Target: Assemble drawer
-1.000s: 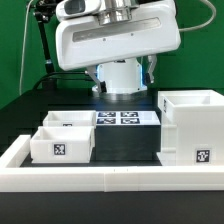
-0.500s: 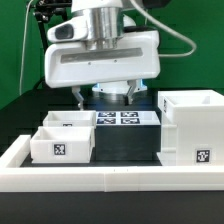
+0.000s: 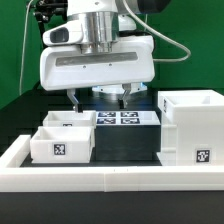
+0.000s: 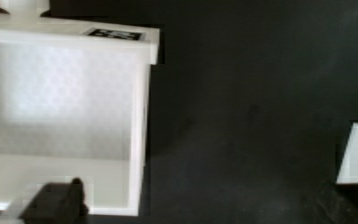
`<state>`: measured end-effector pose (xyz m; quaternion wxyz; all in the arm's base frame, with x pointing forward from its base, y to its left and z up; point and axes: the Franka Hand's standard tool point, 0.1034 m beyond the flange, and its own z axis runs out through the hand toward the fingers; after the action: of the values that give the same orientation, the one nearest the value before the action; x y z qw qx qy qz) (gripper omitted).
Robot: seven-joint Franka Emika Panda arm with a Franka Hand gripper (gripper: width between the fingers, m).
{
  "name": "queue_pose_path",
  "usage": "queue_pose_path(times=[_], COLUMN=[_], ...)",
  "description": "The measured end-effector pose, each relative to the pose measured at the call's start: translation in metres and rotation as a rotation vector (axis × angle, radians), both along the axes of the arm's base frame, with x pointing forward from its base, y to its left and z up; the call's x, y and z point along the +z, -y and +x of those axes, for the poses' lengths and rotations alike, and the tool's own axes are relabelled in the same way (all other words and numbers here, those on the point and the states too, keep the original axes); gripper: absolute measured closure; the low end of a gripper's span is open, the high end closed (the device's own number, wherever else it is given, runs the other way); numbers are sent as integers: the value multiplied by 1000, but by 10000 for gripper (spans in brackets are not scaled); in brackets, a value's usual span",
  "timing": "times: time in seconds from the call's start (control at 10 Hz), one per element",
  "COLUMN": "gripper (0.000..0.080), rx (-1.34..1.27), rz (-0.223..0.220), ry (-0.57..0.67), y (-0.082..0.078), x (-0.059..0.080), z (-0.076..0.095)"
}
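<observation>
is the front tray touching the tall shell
Apart. The exterior view shows dark table between the front tray and the tall shell.

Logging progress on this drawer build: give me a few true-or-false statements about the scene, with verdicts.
1. The jaws hold a tray. False: they stand open and empty above the table.
2. The shell stands at the exterior view's right. True.
3. Both trays sit inside the shell. False: the front tray and the back tray stand outside it, at the exterior view's left.
4. The marker board lies between the trays and the shell. True.
</observation>
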<state>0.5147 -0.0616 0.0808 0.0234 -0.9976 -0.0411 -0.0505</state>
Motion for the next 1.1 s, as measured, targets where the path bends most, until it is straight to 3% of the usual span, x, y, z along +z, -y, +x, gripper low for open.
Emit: queue_pose_path(times=[0.1, 0.5, 1.1], gripper=[150, 150, 150], rx=[0, -142, -140], rz=[0, 35, 45], ry=[-1, -120, -149], y=[0, 3, 7], x=[-1, -24, -30], z=[0, -9, -8])
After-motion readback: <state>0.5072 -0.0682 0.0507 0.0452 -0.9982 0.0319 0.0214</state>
